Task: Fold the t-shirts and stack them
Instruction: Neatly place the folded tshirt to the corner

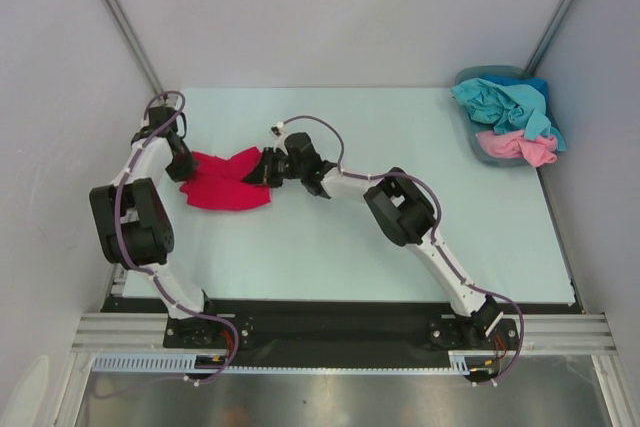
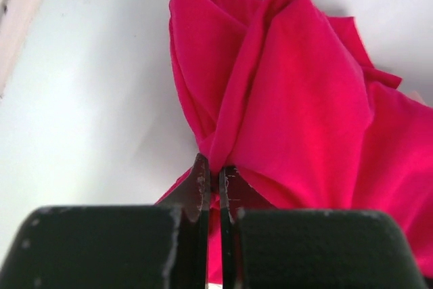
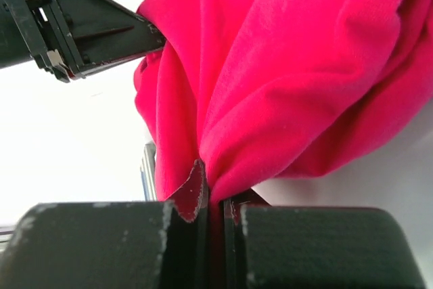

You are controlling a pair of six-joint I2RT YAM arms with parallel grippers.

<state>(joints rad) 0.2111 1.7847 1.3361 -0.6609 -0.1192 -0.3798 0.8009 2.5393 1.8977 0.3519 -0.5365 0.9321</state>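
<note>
Red t-shirt (image 1: pixel 225 182) sits bunched, well left of the basket (image 1: pixel 468 79). Left gripper (image 2: pixel 214 171) jaws pinch a gathered fold on the side far from the basket. Right gripper (image 3: pixel 213 191) jaws pinch the basket-side edge. Cloth looks light and limp and likely sags between grips. Shoulder or hem corners would be better holds.

Pale table (image 1: pixel 330 247), red t-shirt (image 1: pixel 225 189) on it, basket (image 1: pixel 480 73) far right corner
</note>
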